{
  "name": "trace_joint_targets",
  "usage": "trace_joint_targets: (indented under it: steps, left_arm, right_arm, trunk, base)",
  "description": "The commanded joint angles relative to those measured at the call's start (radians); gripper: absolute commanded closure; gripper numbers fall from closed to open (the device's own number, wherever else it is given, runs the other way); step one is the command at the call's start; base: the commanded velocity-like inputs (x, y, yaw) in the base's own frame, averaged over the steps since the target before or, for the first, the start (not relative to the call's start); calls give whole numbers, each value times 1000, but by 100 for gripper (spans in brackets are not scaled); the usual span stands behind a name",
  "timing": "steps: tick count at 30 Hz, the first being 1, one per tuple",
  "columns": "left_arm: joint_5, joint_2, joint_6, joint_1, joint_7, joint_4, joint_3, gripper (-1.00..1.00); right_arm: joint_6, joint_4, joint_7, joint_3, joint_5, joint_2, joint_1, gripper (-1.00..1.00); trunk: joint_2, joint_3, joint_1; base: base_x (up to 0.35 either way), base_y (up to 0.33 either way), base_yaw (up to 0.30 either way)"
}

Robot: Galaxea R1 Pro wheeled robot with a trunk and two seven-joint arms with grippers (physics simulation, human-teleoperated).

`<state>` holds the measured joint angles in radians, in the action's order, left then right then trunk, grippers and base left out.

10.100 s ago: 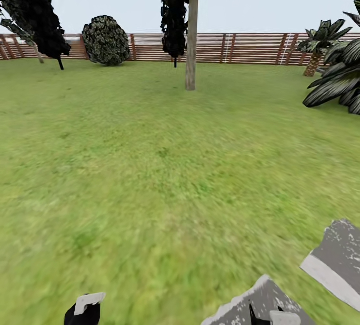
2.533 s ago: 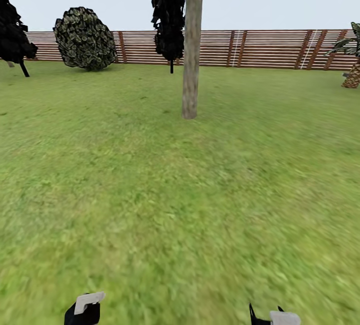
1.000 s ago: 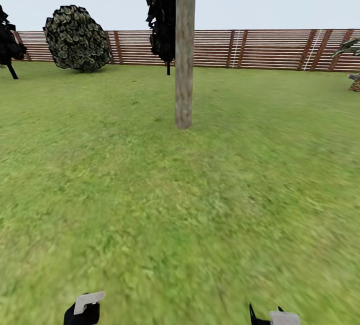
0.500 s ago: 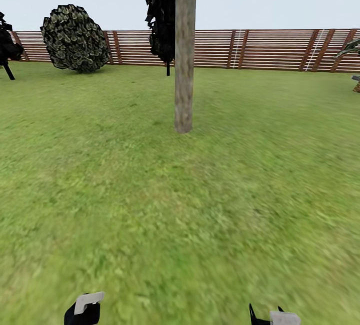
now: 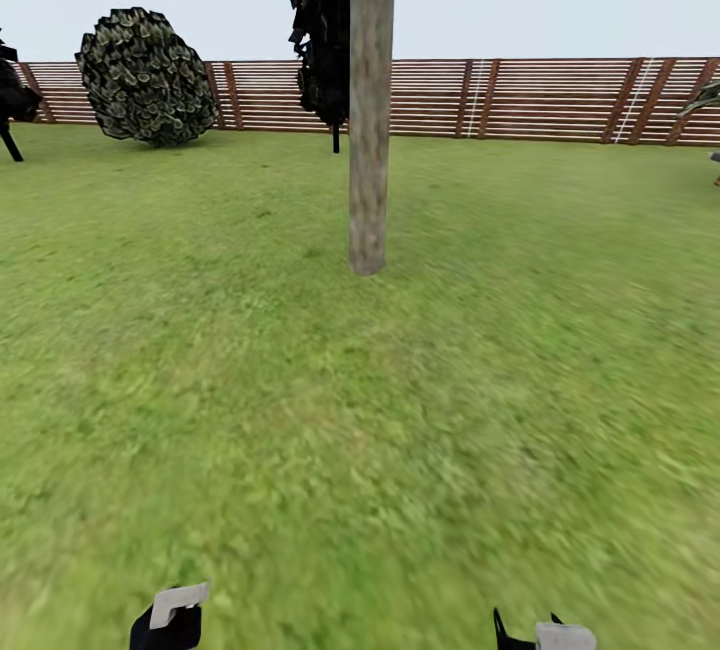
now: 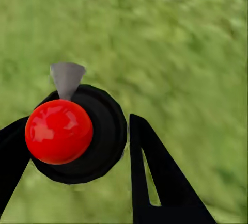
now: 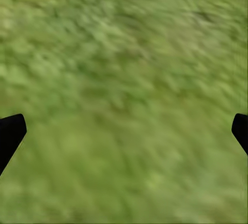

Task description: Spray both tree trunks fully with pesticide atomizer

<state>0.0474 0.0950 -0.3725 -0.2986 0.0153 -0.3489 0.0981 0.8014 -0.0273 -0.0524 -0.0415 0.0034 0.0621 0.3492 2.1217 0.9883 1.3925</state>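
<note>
A thick, bare grey-brown tree trunk [image 5: 368, 130] rises from the grass floor [image 5: 400, 430] straight ahead, a few metres off; I make out no whitish specks on its bark. In the left wrist view my left gripper [image 6: 77, 126] is shut on the pesticide atomizer [image 6: 77, 133], seen end-on as a dark round body with a red dome and a pale grey nozzle, held over grass. My right gripper [image 7: 129, 126] is open, with only grass between its fingers. Both gripper tips peek in at the head view's lower edge: the left gripper [image 5: 170, 620] and the right gripper [image 5: 545, 638].
A brown slat fence [image 5: 540, 95] closes off the lawn at the back. A round shrub [image 5: 145, 75] stands at the back left, a dark conifer [image 5: 322, 30] behind the trunk, another [image 5: 10, 105] at the far left. Palm fronds [image 5: 705, 98] poke in at the right edge.
The whole view has advanced: the trunk looms larger and its base sits lower in the picture, the shrub has drifted left. The stone slabs seen ten seconds ago are gone. The grippers hold their pose.
</note>
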Motion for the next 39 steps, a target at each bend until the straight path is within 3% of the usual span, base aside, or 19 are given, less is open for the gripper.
trace_joint_targets:
  steps: [1,39]
  left_arm:
    - [5,0,-3,-1,1,1,-2,100]
    - [4,0,-3,0,0,1,-1,100]
  right_arm:
    - [3,1,0,-4,0,-1,1,-100]
    - [6,-1,-2,-4,-1,-7,-6,-100]
  trunk:
    - [0,1,0]
    - [0,1,0]
  base:
    - [340,0,0]
    - [340,0,0]
